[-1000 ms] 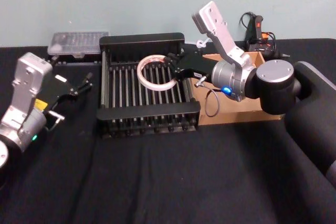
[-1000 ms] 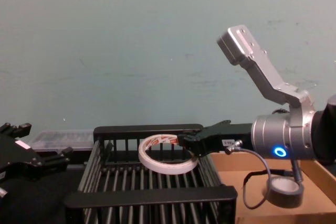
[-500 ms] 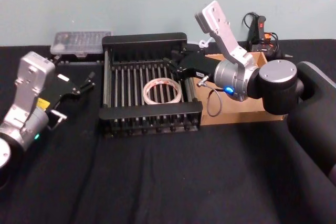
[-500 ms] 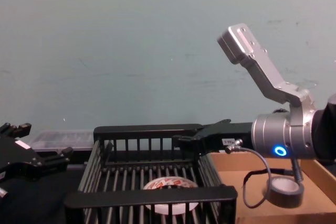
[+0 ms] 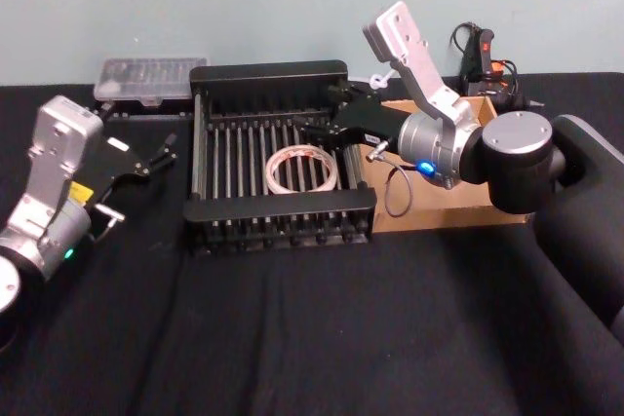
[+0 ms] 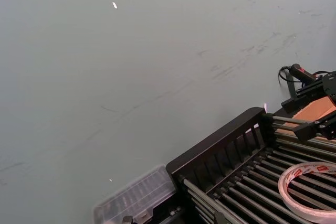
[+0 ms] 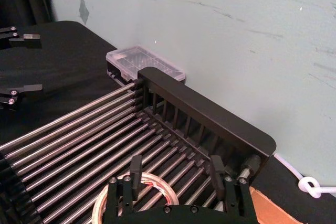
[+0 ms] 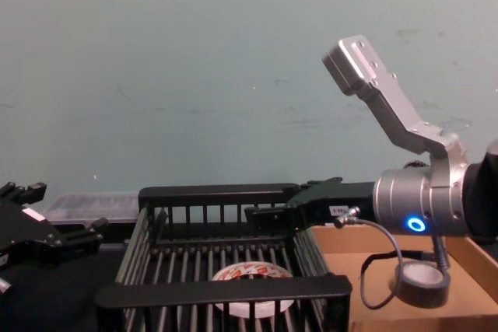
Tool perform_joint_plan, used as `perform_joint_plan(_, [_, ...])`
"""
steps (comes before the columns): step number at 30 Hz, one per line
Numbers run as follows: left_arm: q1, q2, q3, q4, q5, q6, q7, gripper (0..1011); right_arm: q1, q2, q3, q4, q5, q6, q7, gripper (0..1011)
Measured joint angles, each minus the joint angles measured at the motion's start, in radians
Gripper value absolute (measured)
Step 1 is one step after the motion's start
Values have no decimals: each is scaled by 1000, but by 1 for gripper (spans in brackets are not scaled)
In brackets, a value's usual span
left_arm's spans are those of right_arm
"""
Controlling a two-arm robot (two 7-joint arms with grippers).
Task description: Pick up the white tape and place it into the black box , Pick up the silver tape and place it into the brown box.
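White tape lies flat on the bars inside the black box; silver tape sits in the brown box. Right gripper hovers above the crate, fingers spread, empty. Left gripper is parked aside

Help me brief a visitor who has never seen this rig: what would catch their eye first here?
Probably the right gripper, open and hanging over the black box mid-table, with the white tape lying flat on the bars below it. Next, the silver tape sitting in the brown box to the right. The left gripper is parked at the table's left.
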Motion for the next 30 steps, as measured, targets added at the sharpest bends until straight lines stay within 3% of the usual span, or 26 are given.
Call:
perform_joint_plan(7, [0,0,0,0,0,0,0,1001,0,0,0,0,1,0,0,985])
perform_joint_plan(15, [0,0,0,0,0,0,0,1001,-12,5,15,-21,3,5,1,1002])
perform_joint_plan(22, [0,0,0,0,0,0,0,1001,-63,43,47,-116,16,29,-3,1002])
perform_joint_plan(30, [0,0,0,0,0,0,0,1001,-168,118,101,-289,47,47,-24,1003])
